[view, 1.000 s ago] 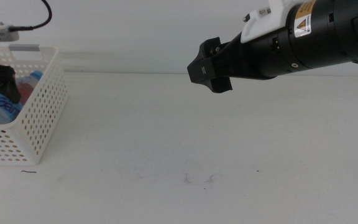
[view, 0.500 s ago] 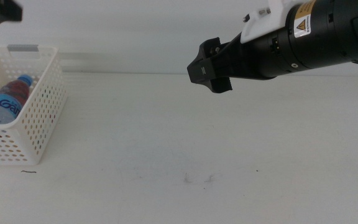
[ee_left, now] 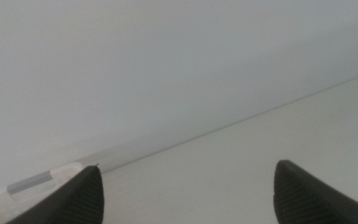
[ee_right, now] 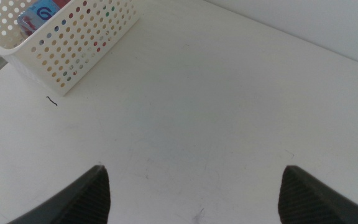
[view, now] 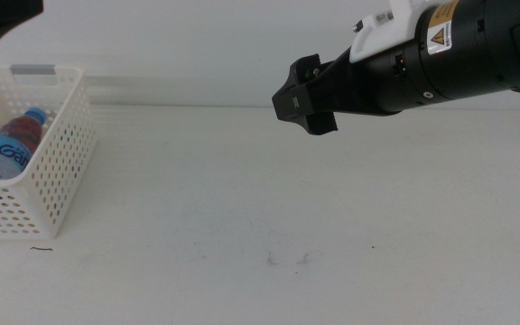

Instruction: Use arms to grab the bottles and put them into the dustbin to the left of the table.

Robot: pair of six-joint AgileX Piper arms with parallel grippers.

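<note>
Water bottle: we see the small clear bottle (view: 9, 144) with its blue cap and blue label lying on its side inside the dustbin (view: 61, 176), at the left edge of the worktop (view: 269, 190). Something red shows beside it in the bin; we cannot tell what it is.

Other bottles: none stands on the worktop in any view, so we judge the task at or near its end.

Left claw: the left claw (ee_left: 185, 186) is raised above the dustbin, a dark piece of it showing at the top left corner of the middle view. Its jaws stand wide apart and hold nothing.

Right claw: the right claw (ee_right: 194, 186) hangs over the middle of the worktop, well apart from the bin, jaws spread and empty.

Handling: we judge the water bottle light, its thin clear wall likely to dent under a hard squeeze and somewhat slippery.

Where to hold: if it needed lifting again, we would take it across the labelled body, not the cap.

Dustbin: the perforated plastic looks light and could slide if nudged.
</note>
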